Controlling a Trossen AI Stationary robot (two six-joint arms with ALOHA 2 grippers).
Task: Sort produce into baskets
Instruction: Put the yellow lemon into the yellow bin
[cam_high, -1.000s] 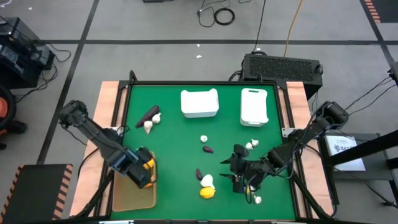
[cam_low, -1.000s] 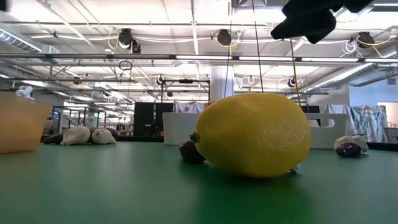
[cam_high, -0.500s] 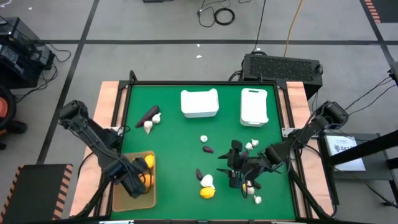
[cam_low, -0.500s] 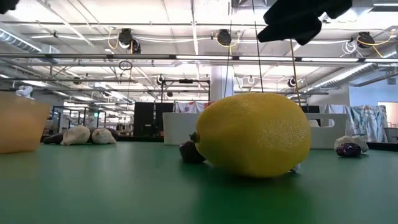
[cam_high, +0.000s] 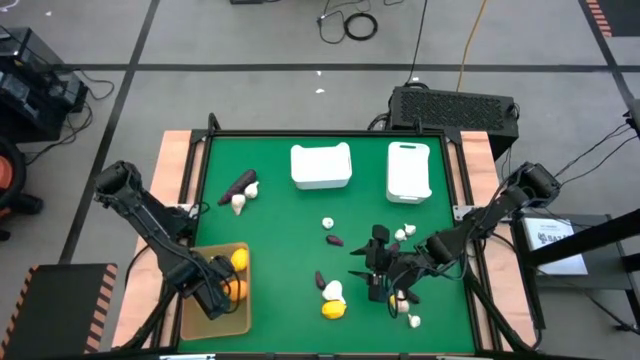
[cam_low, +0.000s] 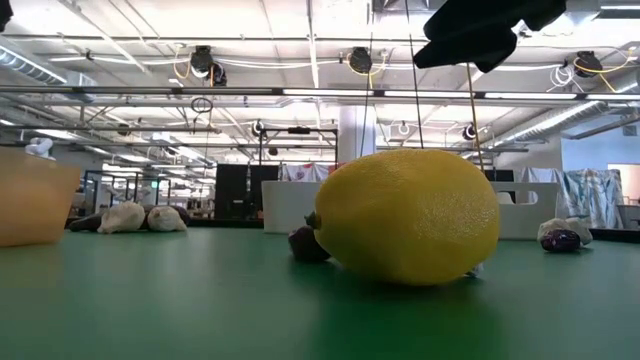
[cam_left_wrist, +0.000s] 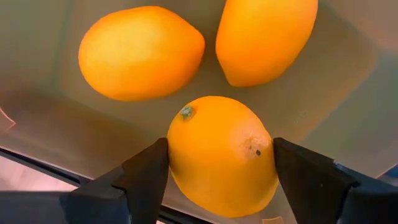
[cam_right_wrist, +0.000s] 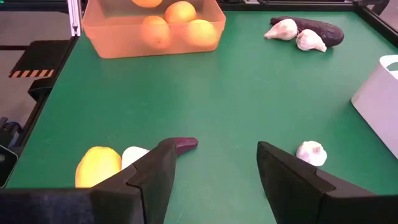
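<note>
Our left tool has moved deeper over the tan tray at seven o'clock, still clasping an orange fruit, ready for release; the right tool hovers wide.

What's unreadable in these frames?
- Left gripper: fingers flank an orange in the tan tray; contact not discernible, left wrist view.
- White bins: contents not discernible, high view.
- Low view: big lemon blocks produce behind it.
- Right gripper: open, nothing between fingers.
</note>
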